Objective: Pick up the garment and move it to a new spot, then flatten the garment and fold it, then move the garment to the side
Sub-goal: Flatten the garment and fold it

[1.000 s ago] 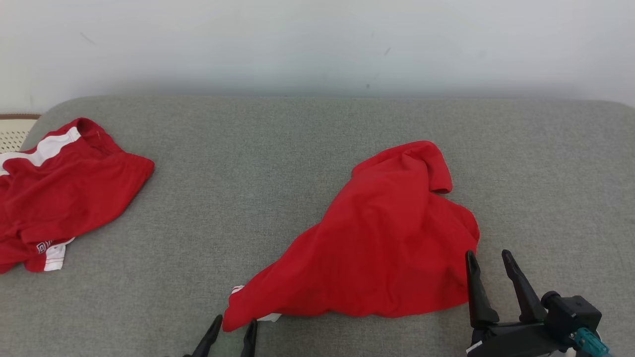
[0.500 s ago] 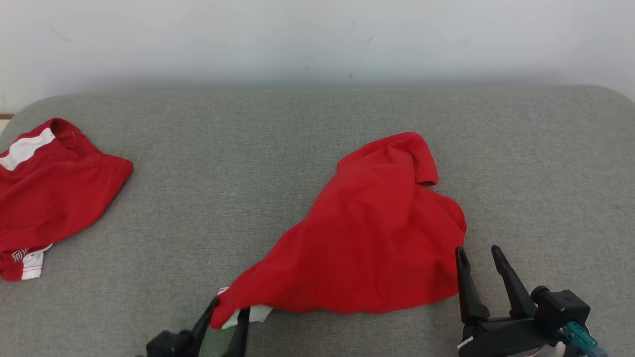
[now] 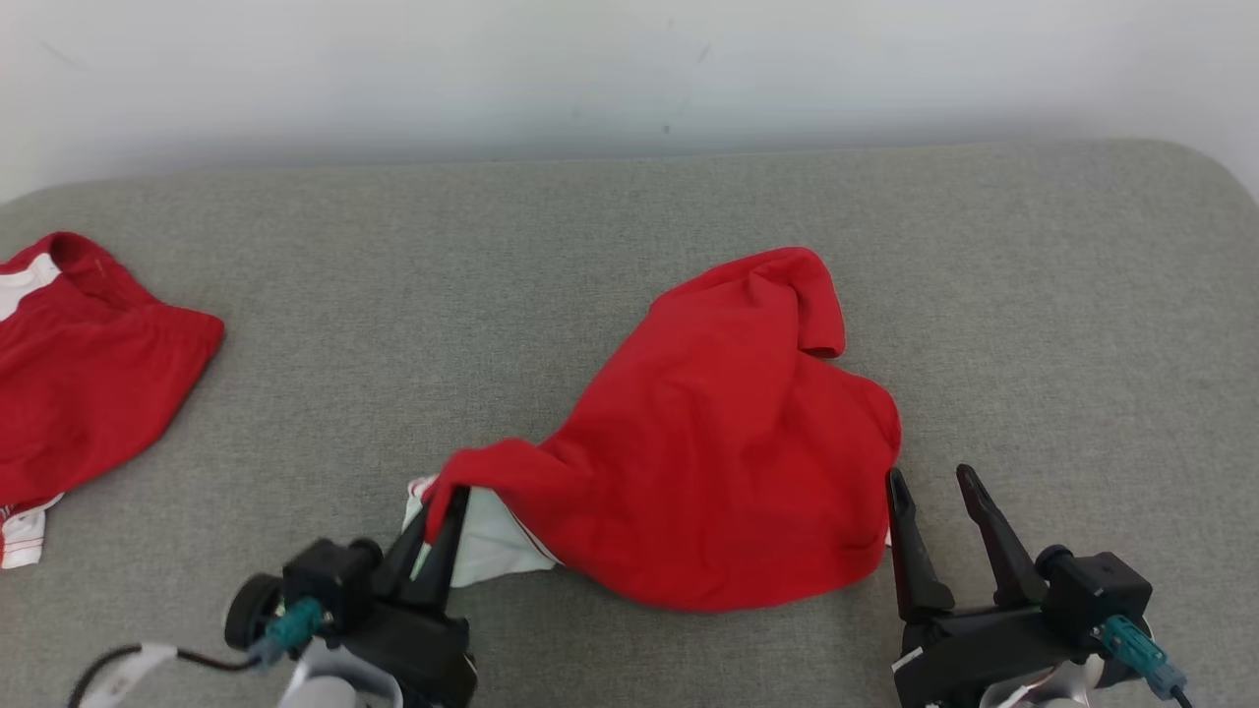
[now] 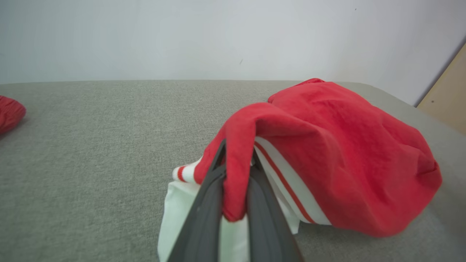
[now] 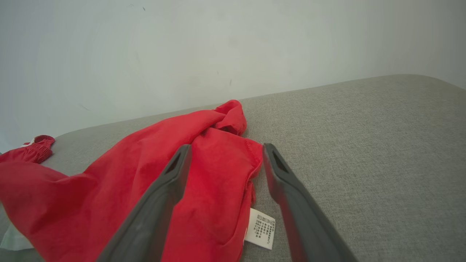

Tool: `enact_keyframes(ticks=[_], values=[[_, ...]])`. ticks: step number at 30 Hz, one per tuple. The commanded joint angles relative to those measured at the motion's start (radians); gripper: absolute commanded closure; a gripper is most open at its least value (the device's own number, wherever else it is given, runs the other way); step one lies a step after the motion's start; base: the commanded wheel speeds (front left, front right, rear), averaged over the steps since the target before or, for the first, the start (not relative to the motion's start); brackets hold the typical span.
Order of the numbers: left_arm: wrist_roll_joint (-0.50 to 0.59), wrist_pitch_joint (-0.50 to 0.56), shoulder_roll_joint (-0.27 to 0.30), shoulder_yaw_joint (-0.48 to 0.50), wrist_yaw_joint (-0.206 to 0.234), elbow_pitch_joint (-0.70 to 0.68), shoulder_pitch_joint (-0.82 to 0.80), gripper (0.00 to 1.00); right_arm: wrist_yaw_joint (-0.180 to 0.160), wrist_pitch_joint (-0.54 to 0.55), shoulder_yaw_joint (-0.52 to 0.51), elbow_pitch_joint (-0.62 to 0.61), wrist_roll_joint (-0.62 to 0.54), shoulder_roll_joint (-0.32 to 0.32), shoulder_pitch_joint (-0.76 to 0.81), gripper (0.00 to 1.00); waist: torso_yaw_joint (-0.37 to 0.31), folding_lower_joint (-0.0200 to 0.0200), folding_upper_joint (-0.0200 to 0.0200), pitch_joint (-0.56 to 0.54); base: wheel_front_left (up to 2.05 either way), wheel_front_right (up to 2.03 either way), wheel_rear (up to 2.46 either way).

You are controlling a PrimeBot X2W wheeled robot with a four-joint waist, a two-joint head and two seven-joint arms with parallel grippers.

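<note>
We log left jaws, spread a second ago, now pinching the crumpled red fabric garment (image 3: 728, 442); right jaws spread; lift looks ready.

Grey fabric surface (image 3: 590, 246), red garment (image 3: 728, 433) crumpled mid-front (white panel showing), second red garment (image 3: 79, 374) far left

Two red garments: garment (image 3: 728, 433) at centre, second garment (image 3: 89, 383) at nine o'clock. Two grippers: left gripper (image 3: 443, 501) at seven, right gripper (image 3: 929, 474) at five o'clock. One table top.
</note>
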Motion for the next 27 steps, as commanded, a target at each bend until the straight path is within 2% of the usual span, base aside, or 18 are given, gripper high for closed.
enact_keyframes(ticks=[1, 9, 10, 11, 15, 27], values=[[0.012, -0.004, 0.019, -0.003, -0.006, 0.025, -0.033, 1.0, 0.0, -0.006, 0.005, 0.005, 0.005, -0.004, -0.013, 0.0, -0.012, -0.0001, 0.0, 0.008, 0.0, 0.0, 0.0], [-0.004, -0.005, 0.049, -0.011, -0.023, 0.195, -0.177, 1.0, 0.0, -0.021, 0.034, 0.059, 0.01, -0.001, -0.052, 0.0, -0.048, -0.0001, 0.0, 0.013, 0.0, 0.0, 0.0], [-0.005, -0.005, 0.05, -0.009, -0.023, 0.205, -0.185, 0.77, 0.0, -0.023, 0.036, 0.064, 0.012, 0.0, -0.054, 0.0, -0.049, -0.0001, 0.0, 0.011, 0.0, 0.0, 0.0], [-0.006, -0.005, 0.049, -0.005, -0.022, 0.217, -0.19, 0.0, 0.0, -0.025, 0.037, 0.068, 0.014, 0.0, -0.054, 0.0, -0.05, -0.0001, 0.0, 0.01, 0.0, 0.0, 0.0], [-0.012, -0.006, 0.039, 0.021, -0.016, 0.222, -0.17, 0.0, 0.0, -0.029, 0.032, 0.089, 0.018, -0.002, -0.048, 0.0, -0.042, -0.0001, 0.0, 0.002, 0.0, 0.0, 0.0], [-0.025, -0.006, 0.008, 0.09, -0.004, 0.122, 0.005, 0.0, 0.0, -0.035, 0.031, 0.1, 0.015, -0.004, -0.035, 0.0, 0.005, -0.0001, 0.0, -0.003, 0.0, 0.0, 0.0]])
